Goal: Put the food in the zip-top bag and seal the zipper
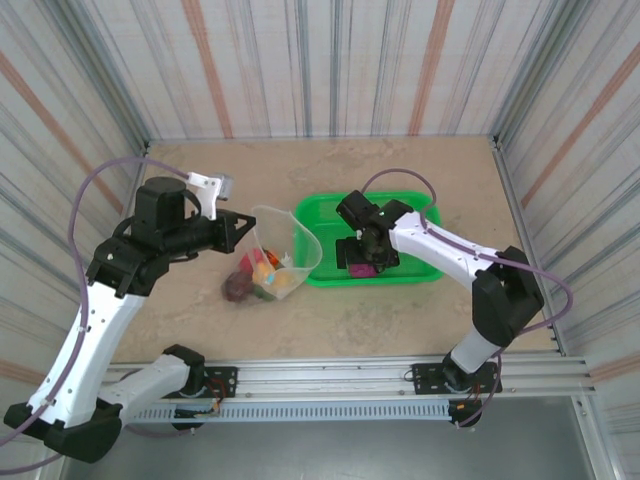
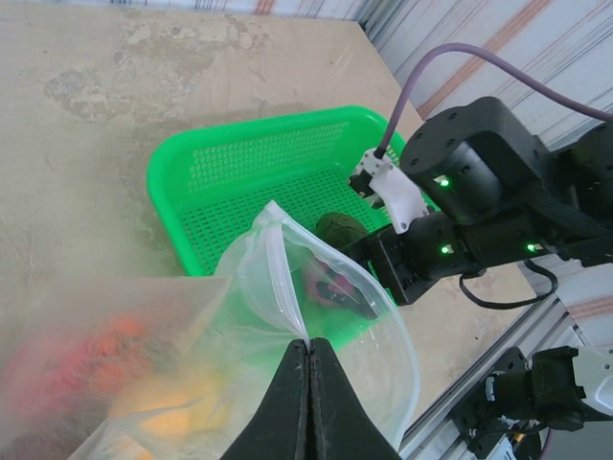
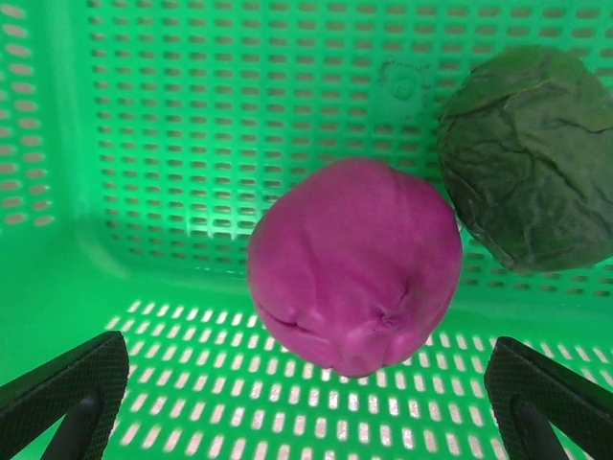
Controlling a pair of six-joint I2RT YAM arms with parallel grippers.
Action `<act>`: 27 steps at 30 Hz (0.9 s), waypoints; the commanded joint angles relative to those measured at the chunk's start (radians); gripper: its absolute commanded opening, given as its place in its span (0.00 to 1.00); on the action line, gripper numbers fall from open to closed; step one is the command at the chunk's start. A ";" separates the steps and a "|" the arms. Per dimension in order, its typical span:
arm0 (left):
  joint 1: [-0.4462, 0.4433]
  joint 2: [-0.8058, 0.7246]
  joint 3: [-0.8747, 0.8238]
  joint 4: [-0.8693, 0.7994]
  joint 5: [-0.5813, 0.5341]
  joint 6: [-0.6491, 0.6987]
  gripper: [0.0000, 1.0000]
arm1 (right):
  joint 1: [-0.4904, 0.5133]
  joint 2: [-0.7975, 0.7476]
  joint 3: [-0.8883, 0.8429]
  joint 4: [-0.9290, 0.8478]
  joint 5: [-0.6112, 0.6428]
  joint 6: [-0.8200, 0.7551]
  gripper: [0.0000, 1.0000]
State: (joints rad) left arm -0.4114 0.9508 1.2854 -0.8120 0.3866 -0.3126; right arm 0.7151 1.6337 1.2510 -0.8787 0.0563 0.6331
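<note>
Left fingers: shut, pinching the bag at its mouth edge.
Right fingers: spread wide, either side of purple toy, apart from it.
Bag: on tabletop, several toys inside.
Basket: purple toy beside dark green toy.

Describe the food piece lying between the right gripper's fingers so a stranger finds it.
Find the green mesh basket on the table's right side. Two foods lie inside; it is the smooth magenta ball, not the wrinkled dark green one beside it.

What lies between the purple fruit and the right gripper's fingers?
Bare green basket mesh, in the right wrist view; the open fingers flank the fruit without touching it.
</note>
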 commanded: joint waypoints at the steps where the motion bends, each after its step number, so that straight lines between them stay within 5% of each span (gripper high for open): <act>1: 0.008 -0.021 -0.012 0.024 0.027 -0.006 0.00 | -0.013 0.043 -0.012 0.028 0.009 0.024 0.99; 11: 0.008 -0.022 -0.012 0.020 0.021 0.005 0.00 | -0.036 0.149 -0.028 0.100 -0.018 0.017 0.92; 19: 0.009 -0.020 -0.019 0.028 0.028 0.003 0.00 | -0.054 0.167 -0.039 0.142 -0.056 0.002 0.64; 27: 0.010 -0.017 -0.009 0.021 0.025 0.007 0.00 | -0.055 0.022 0.007 0.100 -0.036 -0.037 0.60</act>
State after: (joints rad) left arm -0.4110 0.9478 1.2755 -0.8093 0.4007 -0.3130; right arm 0.6670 1.7458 1.2201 -0.7444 0.0063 0.6315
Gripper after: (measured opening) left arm 0.044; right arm 0.724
